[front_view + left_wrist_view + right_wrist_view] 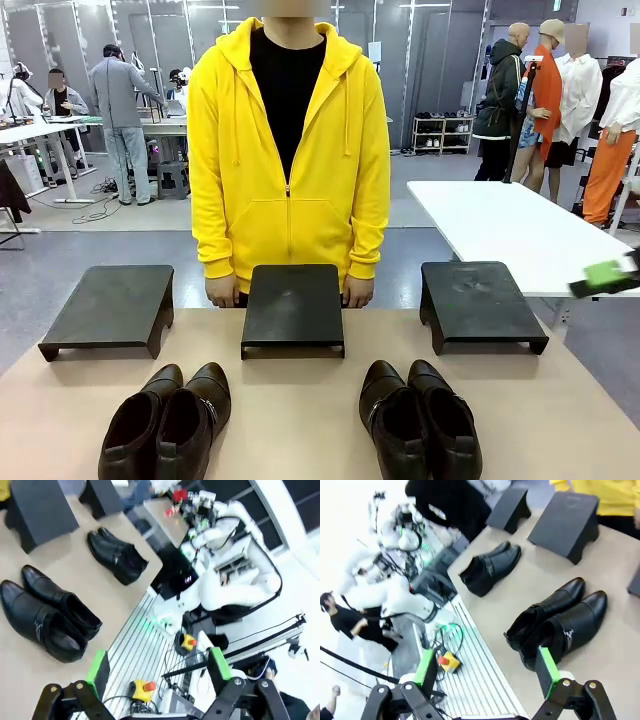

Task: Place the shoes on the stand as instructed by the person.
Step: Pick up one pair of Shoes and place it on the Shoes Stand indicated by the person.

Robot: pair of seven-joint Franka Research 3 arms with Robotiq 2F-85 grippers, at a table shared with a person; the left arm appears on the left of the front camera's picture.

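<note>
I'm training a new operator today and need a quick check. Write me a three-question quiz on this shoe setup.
1. How many black stands are on the table?
2. True or false: both pairs of shoes already sit on stands.
3. Which stand is the person right behind? A left, B middle, C right.
Key: 1 three. 2 false, the shoes lie on the table. 3 B.
</note>
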